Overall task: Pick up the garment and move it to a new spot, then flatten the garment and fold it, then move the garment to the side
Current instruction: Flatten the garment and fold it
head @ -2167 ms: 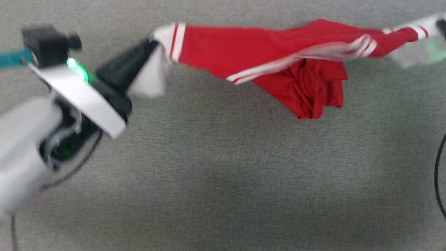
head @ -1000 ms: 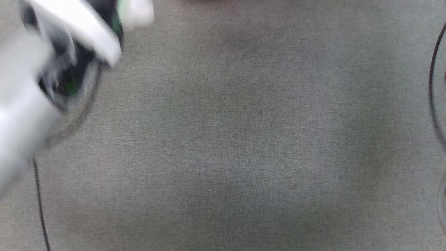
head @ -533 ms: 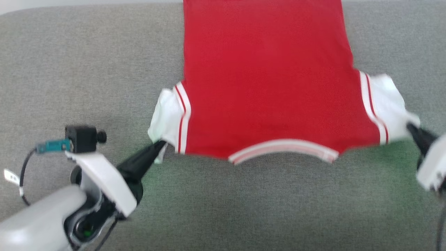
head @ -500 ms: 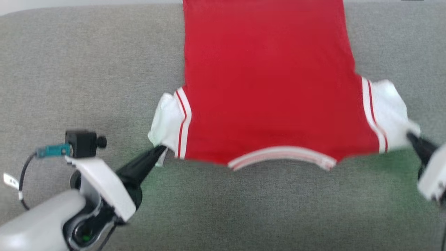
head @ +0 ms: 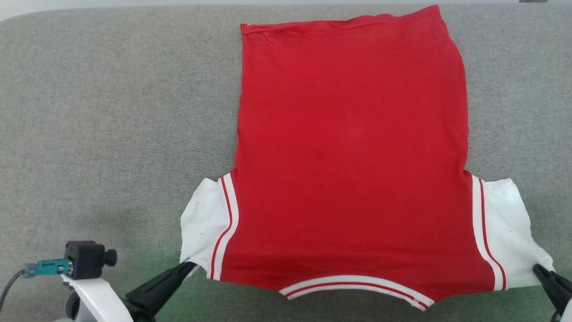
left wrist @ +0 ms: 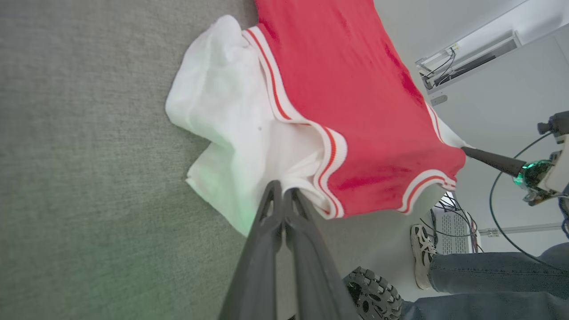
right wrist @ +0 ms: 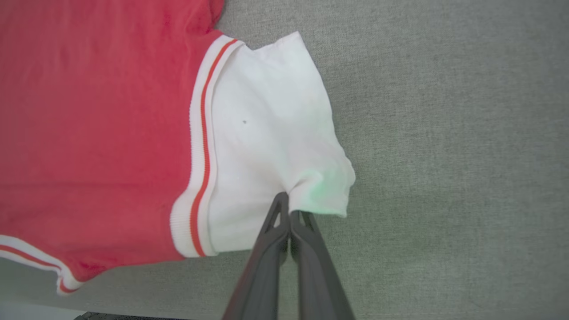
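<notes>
Left gripper (head: 187,268) sits at lower left, jaws pressed together, pinching the near corner of the white left sleeve (head: 203,228). The left wrist view shows cloth nipped right at the tips (left wrist: 280,190).

Moving right, the garment (head: 353,147) lies spread on the grey fabric surface (head: 111,112), plain red side up. The collar trim (head: 353,284) is nearest you and the hem (head: 339,24) is at the far edge. The body is mostly flat and no lettering shows.

Far right, the white right sleeve (head: 507,232) is pinched at its outer near corner by the right gripper (head: 540,270), jaws closed on it too. The right wrist view shows the cloth puckered at the tips (right wrist: 289,201).

Handling, my read: thin knit, light and limp, with no stiffness. It will sag wherever you don't support it and stretch if you pull the two pinches apart. Both bites are small, so a jerk could slip them. Expect it to drag on the rough grey cloth rather than slide.

For folding, take hold at the striped shoulder seams or the hem corners, through both layers. The ribbed trim looks thicker and should give a better bite.
</notes>
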